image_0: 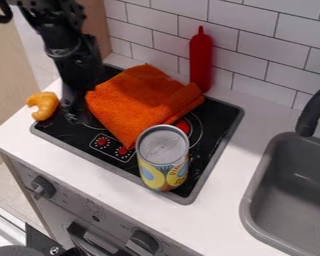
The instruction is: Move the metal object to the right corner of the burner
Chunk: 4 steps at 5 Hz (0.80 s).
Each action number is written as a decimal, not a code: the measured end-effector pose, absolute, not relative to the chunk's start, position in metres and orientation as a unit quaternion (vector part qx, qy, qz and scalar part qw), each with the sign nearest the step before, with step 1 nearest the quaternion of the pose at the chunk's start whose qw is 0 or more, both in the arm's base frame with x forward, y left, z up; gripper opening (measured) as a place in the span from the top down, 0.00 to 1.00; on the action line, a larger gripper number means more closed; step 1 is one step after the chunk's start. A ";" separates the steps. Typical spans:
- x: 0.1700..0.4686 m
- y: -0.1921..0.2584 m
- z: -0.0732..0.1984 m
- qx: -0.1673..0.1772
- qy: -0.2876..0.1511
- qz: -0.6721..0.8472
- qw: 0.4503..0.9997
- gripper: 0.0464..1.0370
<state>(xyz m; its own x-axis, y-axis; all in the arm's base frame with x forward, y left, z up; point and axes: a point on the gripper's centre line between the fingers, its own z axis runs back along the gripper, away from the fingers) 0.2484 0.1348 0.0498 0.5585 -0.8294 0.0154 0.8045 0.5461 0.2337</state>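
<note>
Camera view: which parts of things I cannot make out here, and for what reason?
- Camera view: black stovetop beneath the folded orange cloth, covered by it.
- Camera view: back of the yellow-labelled metal can, hidden by its own front.
- Camera view: right part of the grey sink, cut off by the right edge.

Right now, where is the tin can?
In the camera view, the tin can stands upright near the front right corner of the black stovetop, beside the orange cloth and left of the sink.

Glossy black, chunky-jointed arm (72, 50) with a curved black cable (8, 16)
</note>
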 end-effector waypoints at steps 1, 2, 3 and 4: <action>0.254 0.154 0.051 0.043 -0.095 -0.347 0.932 0.04; 0.262 0.165 0.052 0.028 -0.140 -0.233 0.962 0.04; 0.279 0.172 0.052 0.023 -0.161 -0.153 0.975 0.04; 0.293 0.162 0.045 0.017 -0.167 -0.118 0.979 0.04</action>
<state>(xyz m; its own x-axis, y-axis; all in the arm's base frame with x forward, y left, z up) 0.2935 0.1616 0.0451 0.9163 -0.2368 0.3230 0.2256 0.9715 0.0723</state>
